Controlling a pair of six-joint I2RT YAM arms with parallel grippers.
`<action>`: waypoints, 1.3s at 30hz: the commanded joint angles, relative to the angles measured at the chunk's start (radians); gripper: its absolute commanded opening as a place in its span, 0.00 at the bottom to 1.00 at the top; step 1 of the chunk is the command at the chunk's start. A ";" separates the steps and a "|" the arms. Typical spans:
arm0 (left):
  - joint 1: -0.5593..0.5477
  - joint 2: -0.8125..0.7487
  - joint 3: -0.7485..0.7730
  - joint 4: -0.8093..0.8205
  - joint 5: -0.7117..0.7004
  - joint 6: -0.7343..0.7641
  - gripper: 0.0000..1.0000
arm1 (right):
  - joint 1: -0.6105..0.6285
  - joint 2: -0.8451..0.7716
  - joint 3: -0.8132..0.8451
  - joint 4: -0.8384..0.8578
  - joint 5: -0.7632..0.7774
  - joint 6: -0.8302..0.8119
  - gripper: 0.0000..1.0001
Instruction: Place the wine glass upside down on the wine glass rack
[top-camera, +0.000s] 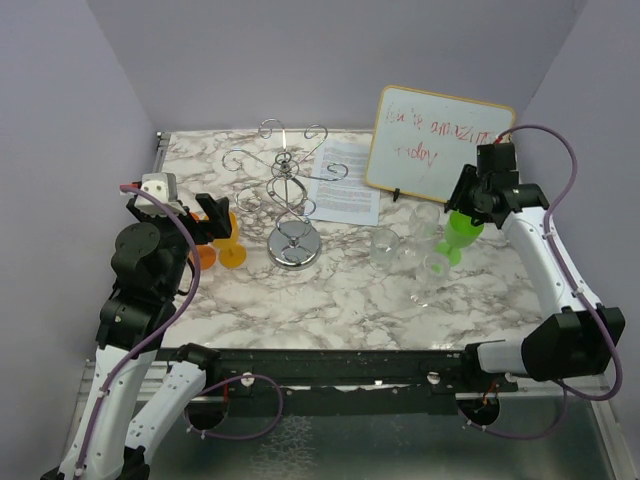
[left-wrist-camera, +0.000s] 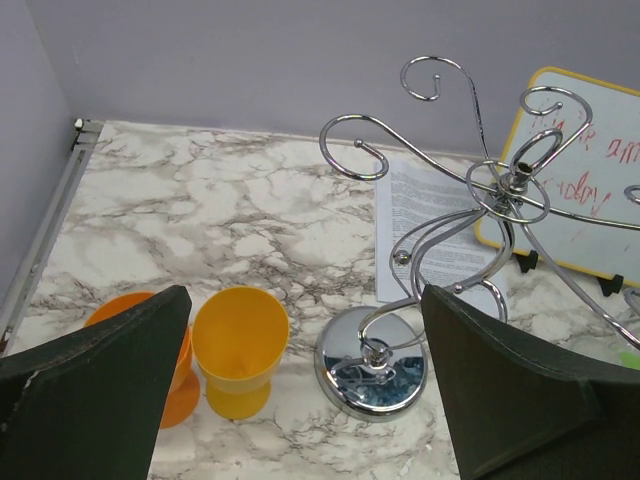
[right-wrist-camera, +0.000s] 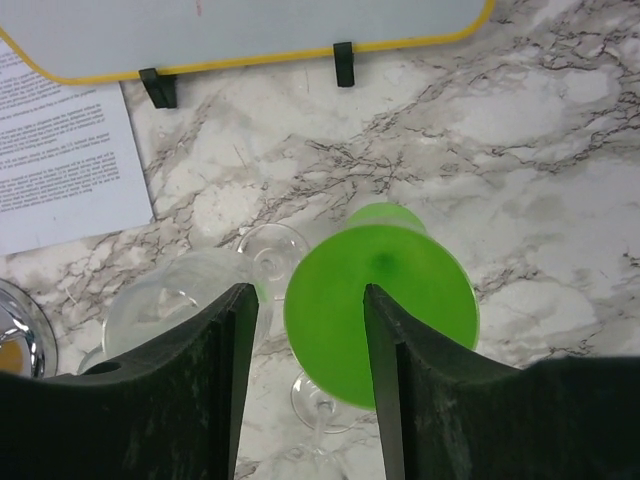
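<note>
The chrome wine glass rack (top-camera: 290, 195) stands on its disc base at the table's middle; the left wrist view shows it (left-wrist-camera: 500, 185) with bare loop arms. A green wine glass (top-camera: 460, 235) sits upright at the right, among clear glasses. In the right wrist view its open rim (right-wrist-camera: 340, 310) faces the camera, beyond my fingers. My right gripper (top-camera: 468, 205) (right-wrist-camera: 310, 290) hovers just above it, jaws partly apart, a gap showing beside the left finger. My left gripper (top-camera: 215, 225) (left-wrist-camera: 305, 300) is wide open and empty, left of the rack.
A yellow cup (left-wrist-camera: 240, 345) and an orange cup (left-wrist-camera: 125, 305) stand by the left gripper. Clear glasses (top-camera: 385, 247) (right-wrist-camera: 170, 300) crowd beside the green one. A whiteboard (top-camera: 435, 140) and a printed sheet (top-camera: 345, 180) lie at the back.
</note>
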 joint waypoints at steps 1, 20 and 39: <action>-0.007 -0.007 0.008 0.000 -0.005 0.027 0.99 | 0.005 0.041 -0.028 0.041 0.004 0.032 0.51; -0.047 0.090 0.253 -0.053 0.256 0.024 0.99 | 0.021 -0.072 0.049 0.050 0.114 0.052 0.01; -0.047 0.378 0.333 0.400 0.667 -0.664 0.99 | 0.021 -0.469 -0.239 1.007 -0.461 0.299 0.00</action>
